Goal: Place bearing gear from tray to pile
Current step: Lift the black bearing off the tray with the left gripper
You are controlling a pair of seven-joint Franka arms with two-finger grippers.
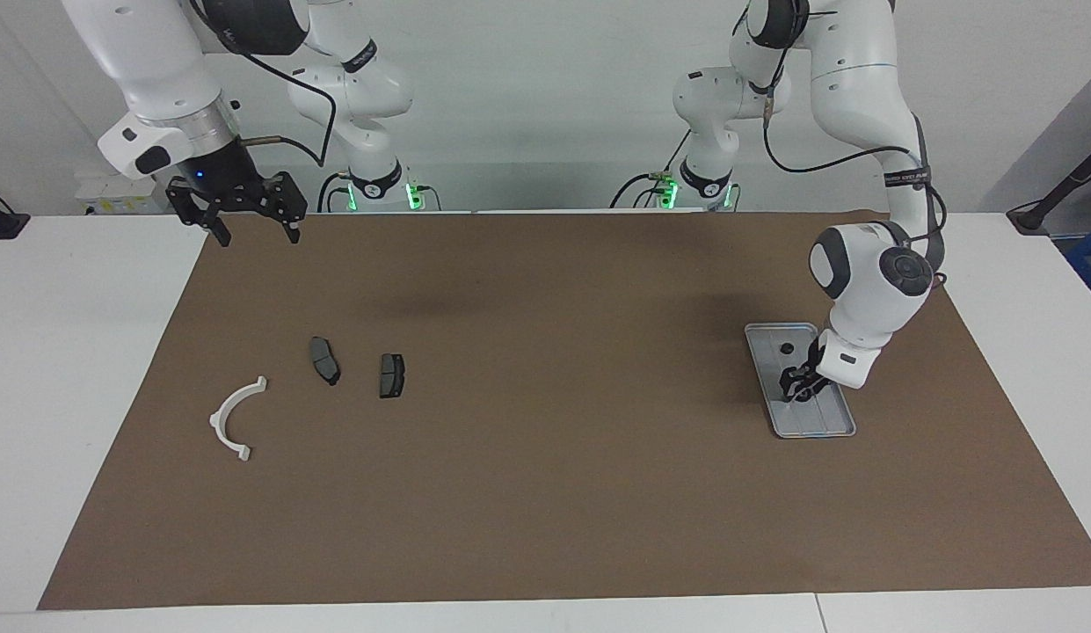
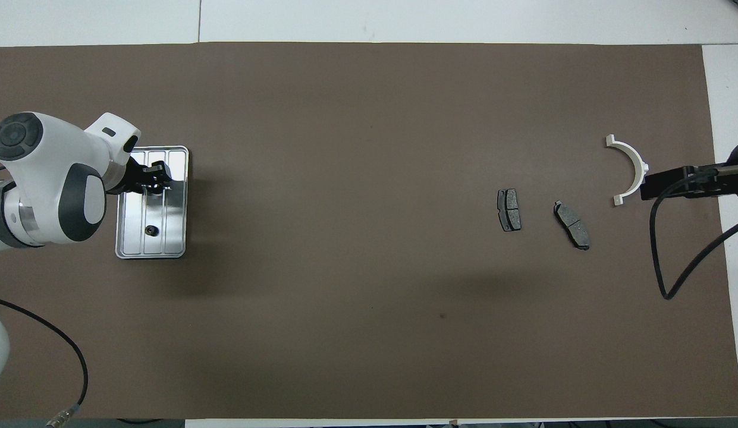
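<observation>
Brown matting (image 1: 545, 492) covers most of the white worktop (image 1: 61, 352) where I stand, with a pale wall at my back.

My left claw (image 1: 798, 389) is down inside the tray (image 1: 809, 426), over its middle, fingers set around a small dark gear (image 2: 156, 188); I cannot tell whether they grip it or merely bracket it, nor how wide they stand. A second small dark gear (image 1: 786, 349) lies in the same tray, at the end nearer to me, apart from the claw. The tray itself sits flat on the matting toward my left arm's end of the worktop.

My right claw (image 1: 253, 230) waits in the air, over the matting's edge at my right arm's end, fingers spread wide and holding nothing.

Well apart from the tray, toward that same end, lies the pile: two dark grey pads (image 1: 325, 360) (image 1: 391, 375) side by side without touching, and a white curved bracket (image 1: 233, 420) farther from me than they are and closer to the matting's edge.
</observation>
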